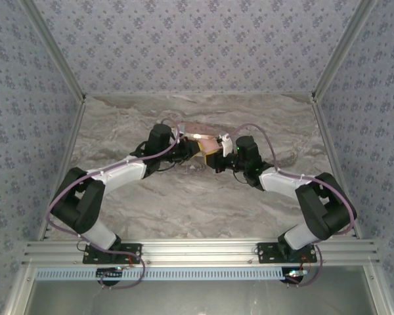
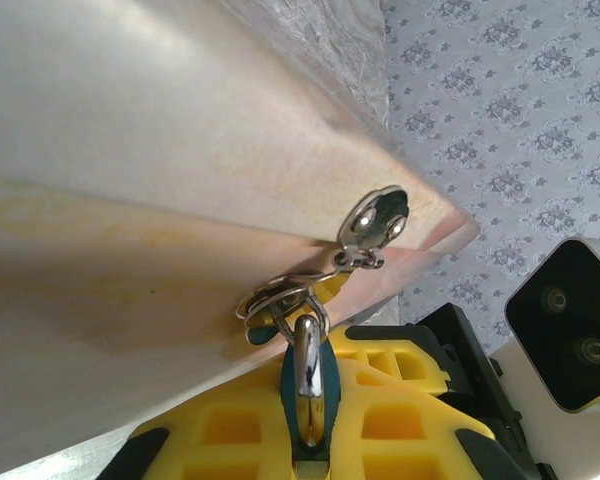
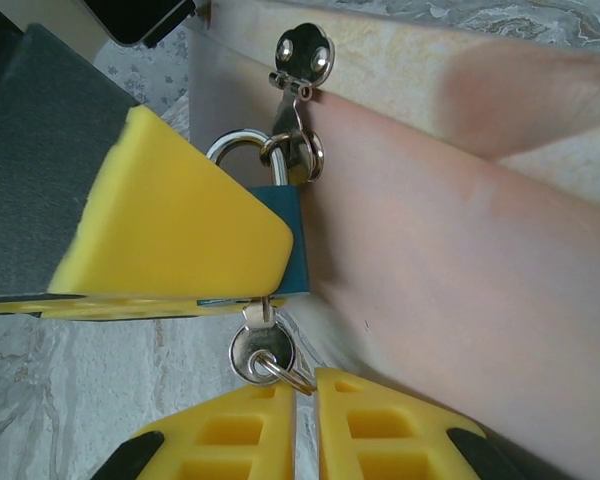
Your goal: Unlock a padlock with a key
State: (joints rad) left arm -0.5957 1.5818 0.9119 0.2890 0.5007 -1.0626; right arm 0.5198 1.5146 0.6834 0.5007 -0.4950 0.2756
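Observation:
The padlock is small and blue-bodied, and its silvery shackle hooks through the metal hasp of a pink box. My left gripper is shut on the padlock body, one yellow finger on each side; one of those fingers covers most of the body in the right wrist view. A silver key sticks out of the padlock's underside. My right gripper sits just below it, shut on the key ring. From above, both grippers meet at the box's front.
The pink box lies on the marble-patterned table towards the back, in the middle. Patterned walls enclose the table on three sides. The right wrist's camera housing is close to the left gripper.

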